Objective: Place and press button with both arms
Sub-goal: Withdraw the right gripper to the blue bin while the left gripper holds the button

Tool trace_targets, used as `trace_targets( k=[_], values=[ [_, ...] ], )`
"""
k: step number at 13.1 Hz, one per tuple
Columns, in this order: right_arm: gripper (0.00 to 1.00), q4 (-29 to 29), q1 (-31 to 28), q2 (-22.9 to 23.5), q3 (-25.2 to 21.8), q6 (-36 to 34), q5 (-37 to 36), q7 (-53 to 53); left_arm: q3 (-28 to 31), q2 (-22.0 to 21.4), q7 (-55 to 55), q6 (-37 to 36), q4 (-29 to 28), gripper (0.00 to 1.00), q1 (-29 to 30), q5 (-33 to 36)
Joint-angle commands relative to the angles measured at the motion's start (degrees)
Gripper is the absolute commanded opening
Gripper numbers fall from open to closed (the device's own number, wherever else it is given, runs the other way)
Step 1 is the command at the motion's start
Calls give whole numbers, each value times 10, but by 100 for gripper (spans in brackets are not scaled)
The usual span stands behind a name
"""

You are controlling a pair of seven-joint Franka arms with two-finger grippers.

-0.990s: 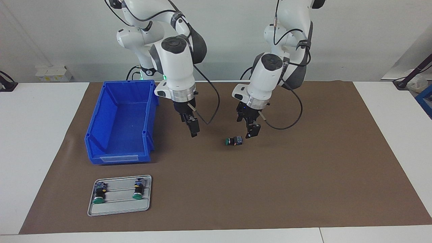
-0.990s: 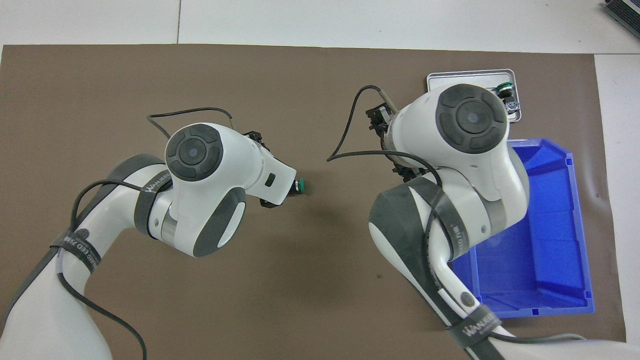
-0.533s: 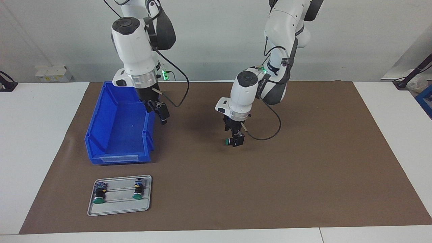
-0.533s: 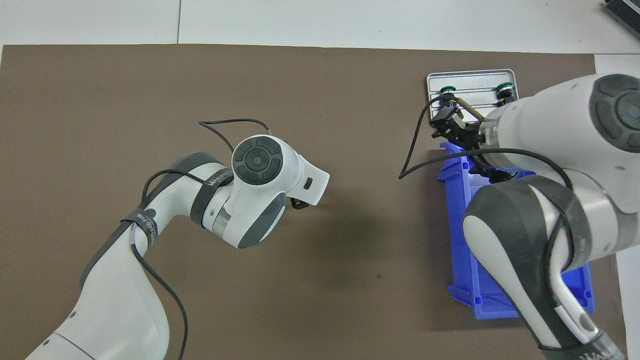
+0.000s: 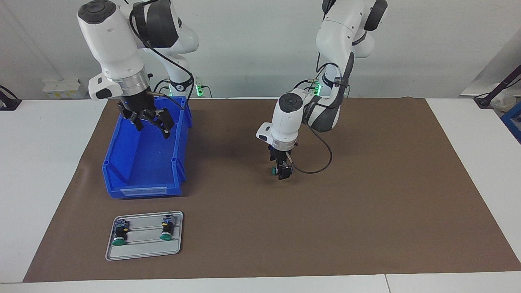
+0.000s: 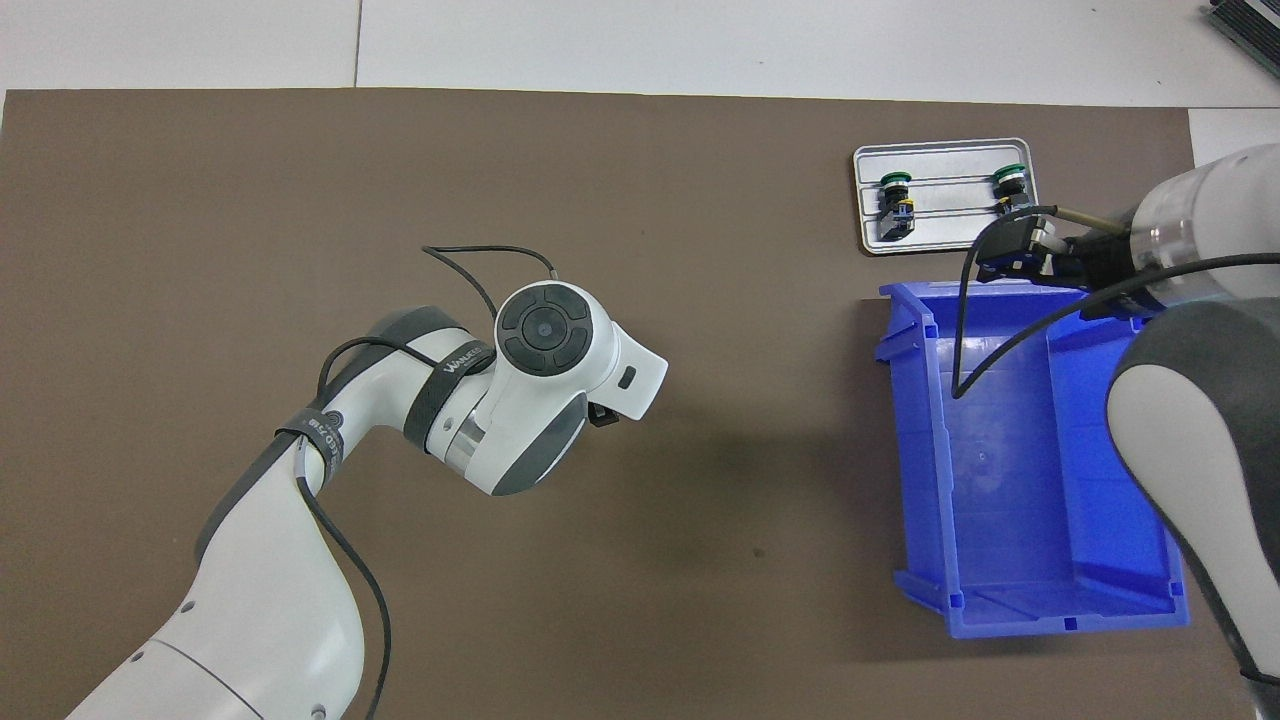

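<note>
One button (image 5: 275,171) lies on its side on the brown mat near the middle, green cap toward the right arm's end. My left gripper (image 5: 284,171) is down at the mat and open at its rear block. In the overhead view the left wrist hides the button, and only a black bit of the left gripper (image 6: 600,415) shows. My right gripper (image 5: 149,124) is open and empty, raised over the blue bin (image 5: 142,191). In the overhead view the right gripper (image 6: 1018,250) is over the bin's edge beside the tray.
A grey tray (image 5: 142,250) lies farther from the robots than the bin and holds two more buttons (image 5: 119,235) (image 5: 166,230). The tray (image 6: 950,235) and the bin (image 6: 915,450) sit toward the right arm's end of the mat.
My right arm rose and swung from mid-mat to over the blue bin, and its fingers stayed open. My left gripper came down beside the button and stayed open. The button has stayed in place.
</note>
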Motion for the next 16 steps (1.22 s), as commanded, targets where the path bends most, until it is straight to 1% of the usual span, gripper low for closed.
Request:
trace_targets(
  k=[1,2,3,4,8,9,11,12,13,14,15,16],
  values=[
    [100,51,-12,15,4,-60,3,-74,8,-2,-10,15,-19,100,-11,15],
    [100,48,-12,11,3,-67,2,-94,8,-2,-9,15,-22,100,-11,16],
    [100,42,-14,4,2,-92,2,-112,8,-3,-9,17,-30,100,-12,16],
    [100,34,-26,-4,3,-108,1,-132,8,-3,-9,25,-36,100,-12,16],
    [100,23,-29,-8,2,-104,0,-155,8,-1,-10,59,-40,100,-12,16],
    [100,20,-28,-9,2,-102,-9,-155,8,0,-10,68,-44,98,-8,16],
    [100,0,-21,-20,3,-95,-31,-153,9,0,-10,77,-50,87,-5,28],
    [100,-4,-22,-23,3,-91,-31,-150,9,0,-10,77,-50,84,-3,40],
    [100,-22,-22,-33,3,-75,-30,-147,9,0,-10,78,-51,80,-3,45],
    [100,-50,-22,-50,4,-50,-27,-146,9,-1,-11,77,-55,71,-3,45],
    [100,-67,-23,-59,4,-36,-24,-146,10,-1,-11,77,-56,65,-3,46],
    [100,-66,-24,-59,4,-35,-22,-145,10,-1,-12,78,-55,58,-3,46]
  ],
)
